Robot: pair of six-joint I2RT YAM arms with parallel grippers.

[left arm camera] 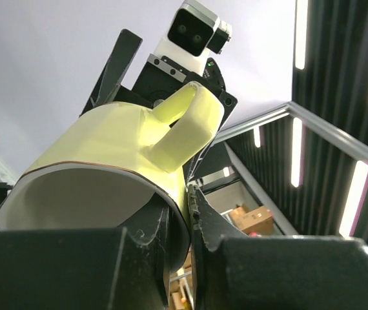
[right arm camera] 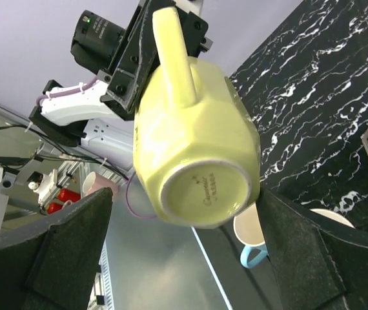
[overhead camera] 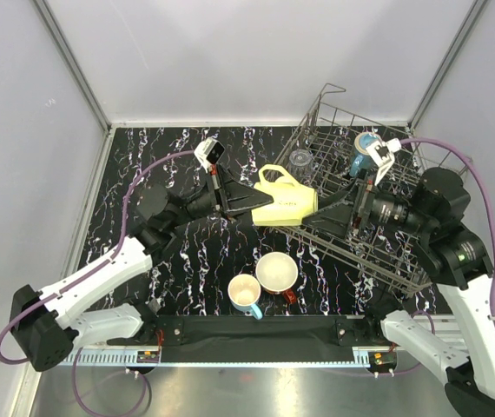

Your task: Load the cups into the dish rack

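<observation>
My left gripper [overhead camera: 259, 203] is shut on the rim of a yellow-green mug [overhead camera: 287, 201] and holds it on its side in the air, just left of the grey wire dish rack [overhead camera: 343, 109]. In the left wrist view one finger is inside the mug [left arm camera: 106, 161] and the other [left arm camera: 235, 245] is outside its wall. My right gripper [overhead camera: 319, 214] is open, with its fingers on either side of the mug's base [right arm camera: 203, 194]. A clear tumbler [overhead camera: 300, 161] and a teal cup [overhead camera: 362, 156] sit in the rack.
A mug with a light-blue handle [overhead camera: 246, 295] and a wide mug with a red handle [overhead camera: 277, 273] stand on the black marbled table near its front edge. The mug with the light-blue handle also shows in the right wrist view [right arm camera: 252, 242]. Grey walls enclose the table on three sides.
</observation>
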